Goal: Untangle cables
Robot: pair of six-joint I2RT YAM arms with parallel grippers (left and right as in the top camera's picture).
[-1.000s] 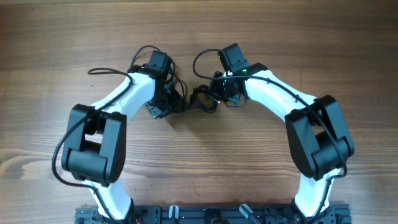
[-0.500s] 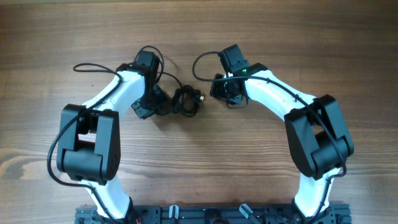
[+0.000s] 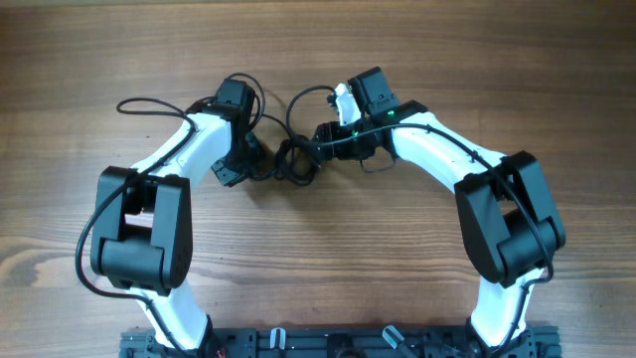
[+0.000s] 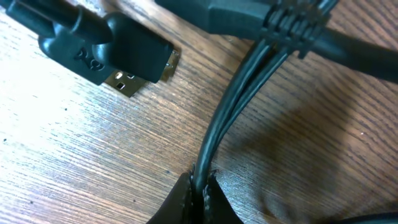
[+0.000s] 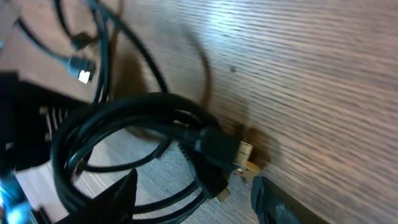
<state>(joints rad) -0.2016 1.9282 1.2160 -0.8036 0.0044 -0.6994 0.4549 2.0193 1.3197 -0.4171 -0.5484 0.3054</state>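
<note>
Wooden table point(image 3: 318, 259); coiled cables point(image 3: 294, 159) in tight left fingers point(image 4: 177, 205), right fingers point(image 5: 273, 202) apart.

The cables point(image 3: 294, 159) lie coiled on the desk point(image 3: 417, 60), between the two arms' wrists. Just left of the coil are the left jaws, with two cords point(image 4: 233, 106) from it running side by side between their tips. A plug point(image 4: 134, 65) lies flat on the desk left of those cords. Just right of the coil, slightly behind it, are the right jaws; another plug point(image 5: 230, 152) at the coil's edge lies before them, in line with their gap.
</note>
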